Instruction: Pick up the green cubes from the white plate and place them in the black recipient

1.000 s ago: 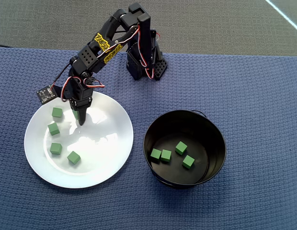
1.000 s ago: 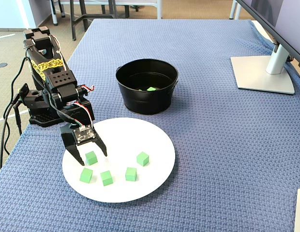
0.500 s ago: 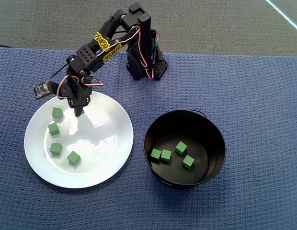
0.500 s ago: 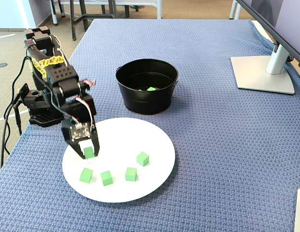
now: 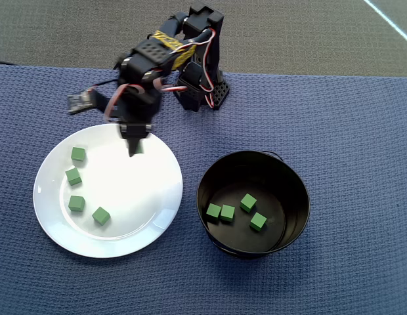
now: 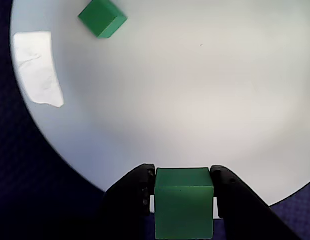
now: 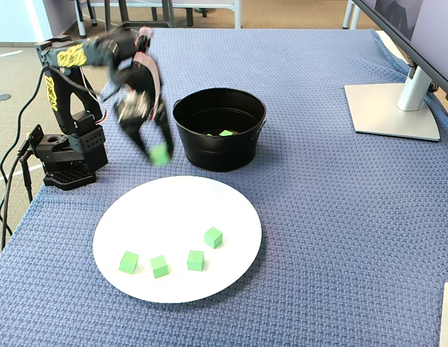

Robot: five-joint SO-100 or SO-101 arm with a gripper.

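My gripper (image 6: 183, 176) is shut on one green cube (image 6: 184, 202), held between both black fingers. In the overhead view the gripper (image 5: 134, 149) hangs over the far edge of the white plate (image 5: 125, 190). In the fixed view the held cube (image 7: 160, 154) is in the air between the plate (image 7: 173, 217) and the black pot (image 7: 219, 148). Several green cubes lie on the plate's left half (image 5: 76, 203); one shows in the wrist view (image 6: 101, 17). Several more cubes lie on the pot's bottom (image 5: 228, 212), inside its wall (image 5: 210, 174).
The arm's base (image 7: 69, 155) stands on the blue woven cloth behind the plate. A monitor stand (image 7: 394, 108) sits at the far right in the fixed view. The pot stands right of the plate in the overhead view.
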